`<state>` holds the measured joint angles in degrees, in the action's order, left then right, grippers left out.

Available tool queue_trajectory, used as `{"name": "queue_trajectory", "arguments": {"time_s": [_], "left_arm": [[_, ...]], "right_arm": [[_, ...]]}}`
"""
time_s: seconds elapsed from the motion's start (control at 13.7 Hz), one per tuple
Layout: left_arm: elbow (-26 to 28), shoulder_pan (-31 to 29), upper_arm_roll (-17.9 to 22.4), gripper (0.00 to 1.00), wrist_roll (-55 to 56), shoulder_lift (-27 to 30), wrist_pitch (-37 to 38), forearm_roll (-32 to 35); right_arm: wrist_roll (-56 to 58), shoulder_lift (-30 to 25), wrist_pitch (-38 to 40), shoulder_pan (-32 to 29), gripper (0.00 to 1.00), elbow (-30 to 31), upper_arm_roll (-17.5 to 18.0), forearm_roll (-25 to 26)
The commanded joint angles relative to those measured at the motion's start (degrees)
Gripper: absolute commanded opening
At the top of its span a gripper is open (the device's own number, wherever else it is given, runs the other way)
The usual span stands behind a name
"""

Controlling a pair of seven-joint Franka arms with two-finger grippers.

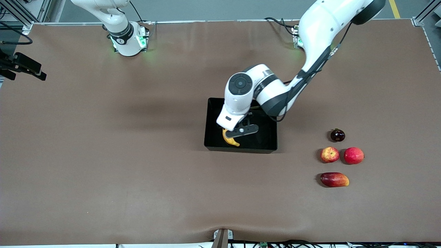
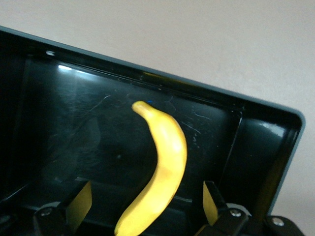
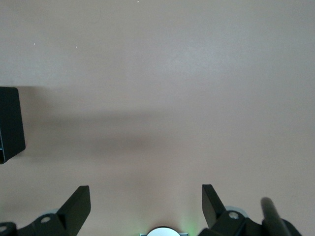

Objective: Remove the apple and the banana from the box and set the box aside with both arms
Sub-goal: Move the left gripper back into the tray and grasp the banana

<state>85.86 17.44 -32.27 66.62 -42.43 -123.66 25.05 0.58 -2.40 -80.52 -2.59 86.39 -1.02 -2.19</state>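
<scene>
We see the black box point(image 1: 241, 143) near the middle of the table point(image 1: 103, 155), and the banana point(image 1: 230, 139) lies in it, at the corner nearer the front camera and toward the right arm's end. In the left wrist view the banana point(image 2: 160, 182) rests on the glossy floor of the box point(image 2: 74, 128), its tip pointing at one wall.

From the front, much of the banana and the box floor is covered by the left arm's wrist, so we make out only the fruit's lower curve. The right arm is cut off at the top edge of the front view; its base point(image 1: 129, 39) and gripper show.

The left gripper point(image 2: 147, 204) hangs above the box, over the banana, its fingers point(image 2: 78, 204) spread wide on either side of the fruit and not touching it. The right gripper point(image 3: 146, 204) waits above bare table, its fingers point(image 3: 78, 204) equally wide apart and holding nothing, with a corner of the box point(image 3: 11, 123) in its view.

The apple point(image 1: 329, 154) sits on the table toward the left arm's end, well apart from the box, just beside a plain red fruit point(image 1: 354, 155). A dark round fruit point(image 1: 337, 135) lies farther from the camera than those two, a mango point(image 1: 334, 179) nearer.
</scene>
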Motion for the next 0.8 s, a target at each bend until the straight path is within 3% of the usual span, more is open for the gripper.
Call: {"name": "queue_trajectory", "arguments": {"time_s": [0.0,0.15,0.44,0.51,0.66,0.73], "left_arm": [[-1.75,1.19,0.37,1.00,-0.88,-4.58,-2.37,3.77],[-1.84,1.81,0.37,1.00,-0.88,-6.69,-2.90,6.05],[-1.22,2.68,1.50,1.00,-0.79,-8.89,-11.07,6.77],[-1.22,3.39,2.12,0.93,-0.62,-8.90,-11.07,6.77],[-0.61,4.01,2.91,0.66,-0.53,-8.99,-11.07,6.77],[-0.43,4.01,2.92,0.62,-0.44,-9.07,-11.07,6.77]], "right_arm": [[0.30,0.29,0.01,-1.10,1.00,-0.61,0.67,-0.71],[0.30,0.29,0.01,-1.10,1.00,-0.61,0.67,-0.71],[0.30,0.29,0.01,-1.19,1.00,-0.61,0.67,-0.72],[0.30,0.46,0.01,-1.19,1.00,-0.61,0.58,-0.71],[0.30,0.64,0.01,-1.19,1.00,-0.61,0.58,-0.63],[0.30,0.64,0.01,-1.19,1.00,-0.61,0.58,-0.63]]}}
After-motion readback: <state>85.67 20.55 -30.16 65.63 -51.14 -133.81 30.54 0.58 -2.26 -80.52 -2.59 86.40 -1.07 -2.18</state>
